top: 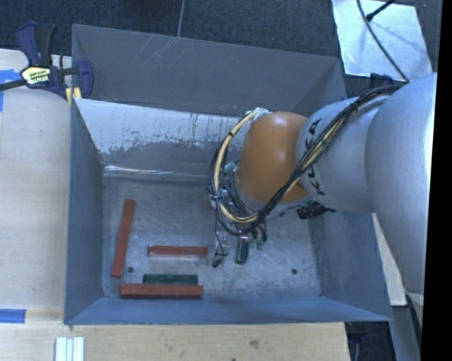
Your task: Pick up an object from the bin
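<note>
Red-brown sticks, three by our count: middle stick [177,251], its right end just beside the jaws; left stick [122,238]; near stick [162,290]. Green stick [170,278], one, just beside the near stick. Jaws parted and empty, low over the bin [87,205] floor; we judge that closing here may clip only the middle stick's tip and swing it away.

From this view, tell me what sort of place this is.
Probably a robotics lab's grasping test station: a big robot arm reaches into a grey metal bin that holds just a few red sticks and a green one.
</note>
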`<state>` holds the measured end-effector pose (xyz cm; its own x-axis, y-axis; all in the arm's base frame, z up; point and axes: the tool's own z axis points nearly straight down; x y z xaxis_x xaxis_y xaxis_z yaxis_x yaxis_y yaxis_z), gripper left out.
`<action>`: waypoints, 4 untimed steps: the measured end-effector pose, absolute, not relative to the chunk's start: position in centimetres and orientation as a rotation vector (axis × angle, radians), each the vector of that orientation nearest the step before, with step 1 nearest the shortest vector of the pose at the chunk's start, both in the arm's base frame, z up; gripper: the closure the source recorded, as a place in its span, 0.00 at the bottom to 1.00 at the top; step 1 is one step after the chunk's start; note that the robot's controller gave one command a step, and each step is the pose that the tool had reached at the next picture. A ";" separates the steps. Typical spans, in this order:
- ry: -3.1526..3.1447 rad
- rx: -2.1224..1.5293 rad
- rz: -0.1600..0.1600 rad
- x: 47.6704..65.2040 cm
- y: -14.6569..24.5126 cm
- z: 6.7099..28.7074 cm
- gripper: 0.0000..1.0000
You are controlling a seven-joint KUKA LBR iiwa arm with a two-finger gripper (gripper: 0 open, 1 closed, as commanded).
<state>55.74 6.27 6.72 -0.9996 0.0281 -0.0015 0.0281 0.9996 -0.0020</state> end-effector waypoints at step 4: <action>3.125 -0.182 0.002 50.5 12.6 23.2 1.00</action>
